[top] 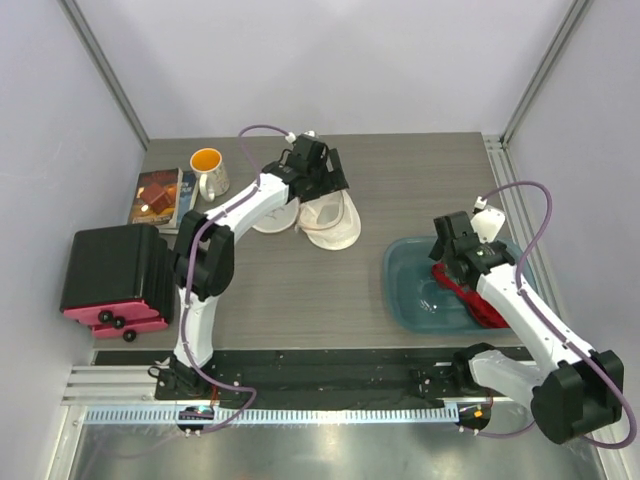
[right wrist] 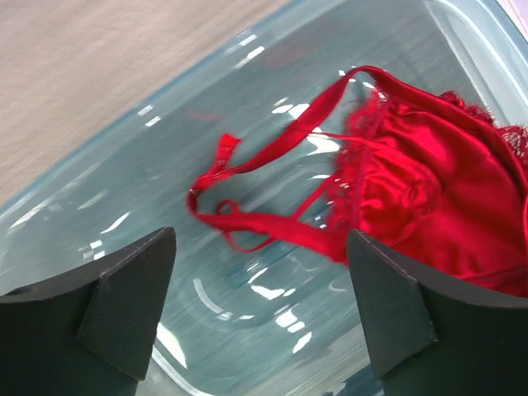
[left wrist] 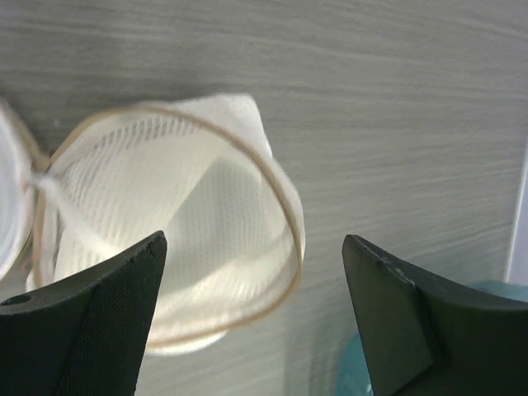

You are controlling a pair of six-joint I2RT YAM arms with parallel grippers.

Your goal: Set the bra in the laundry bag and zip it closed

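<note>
1. Top external view. Laundry bag (top: 332,224): white mesh, near table centre, a little toward 12 o'clock, its flap lying to its 9 o'clock side. Left gripper (top: 316,180) hovers just above it. Bra (top: 468,289): red, in the teal tub (top: 408,290) at 3 o'clock, under the right gripper (top: 452,256). Mug (top: 207,166) at 10 o'clock.
2. Left wrist view. Jaws wide apart, holding nothing; the bag mouth, with its tan rim, gapes at 11 o'clock below them.
3. Right wrist view. Jaws spread, empty, above the tub; the bra's cups lie at 3 o'clock and its straps trail toward the centre.
4. Step in hand, by my reckoning: fetching the bra, which is not yet lifted. The next move calls for the right gripper to drop, pinch the bunched fabric rather than a thin strap, then carry it toward 9 o'clock to the open bag.
</note>
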